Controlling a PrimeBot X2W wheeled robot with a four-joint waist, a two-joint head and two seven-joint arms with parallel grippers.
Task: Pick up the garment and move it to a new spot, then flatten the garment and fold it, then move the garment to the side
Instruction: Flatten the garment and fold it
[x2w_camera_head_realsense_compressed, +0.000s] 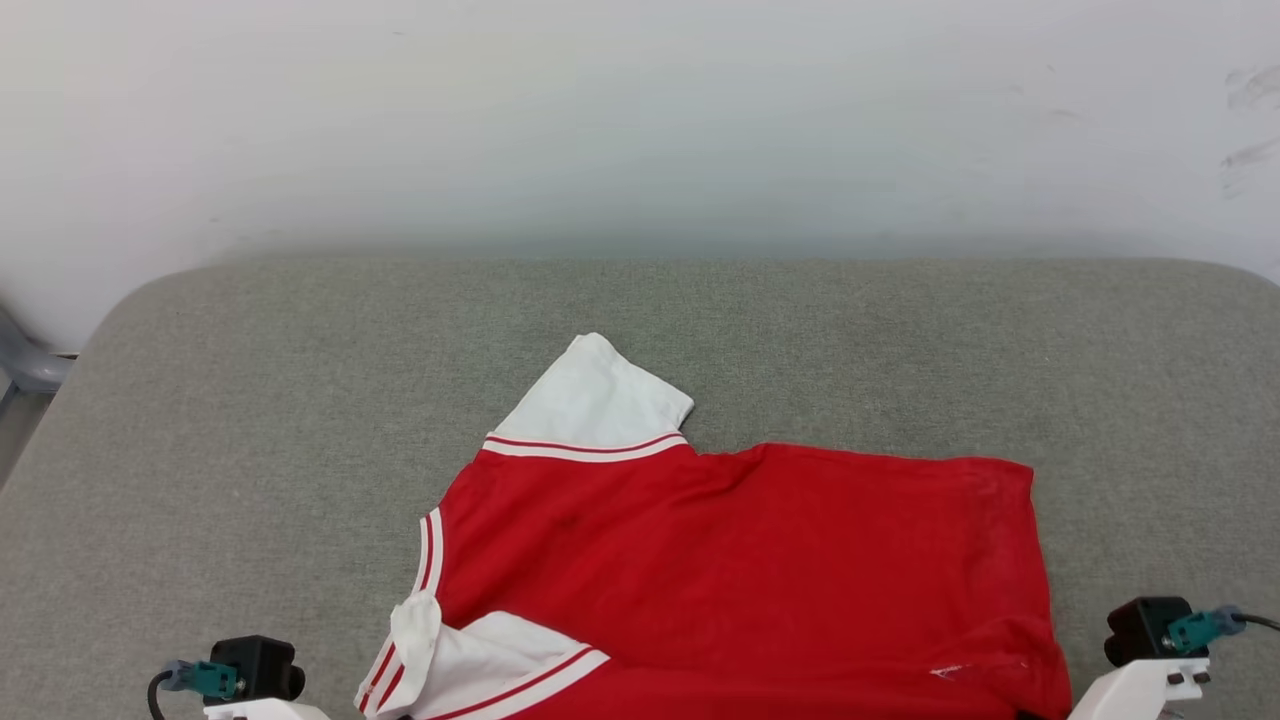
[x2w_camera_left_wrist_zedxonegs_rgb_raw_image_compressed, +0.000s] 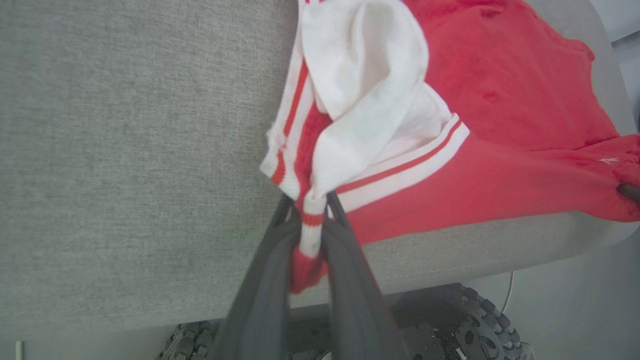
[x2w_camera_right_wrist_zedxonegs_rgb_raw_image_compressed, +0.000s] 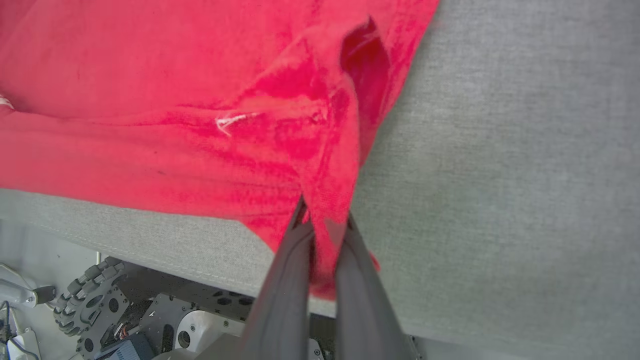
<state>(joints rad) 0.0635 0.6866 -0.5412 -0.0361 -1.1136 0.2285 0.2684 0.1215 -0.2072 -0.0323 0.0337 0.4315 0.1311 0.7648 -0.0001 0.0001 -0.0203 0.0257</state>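
Head view has the red jersey T-shirt with white sleeves (x2w_camera_head_realsense_compressed: 740, 560) lying nearly flat at the near edge of the grey fabric-covered counter (x2w_camera_head_realsense_compressed: 250, 400), my left hand (x2w_camera_left_wrist_zedxonegs_rgb_raw_image_compressed: 310, 200) pinching its striped sleeve trim and my right hand (x2w_camera_right_wrist_zedxonegs_rgb_raw_image_compressed: 325, 210) its hem corner (flattening under way, I judge; folding and setting aside remain).

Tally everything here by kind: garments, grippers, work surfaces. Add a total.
garment: 1
grippers: 2 (left gripper, right gripper; each one's fingers are shut on the garment)
grey padded table: 1
Total: 4
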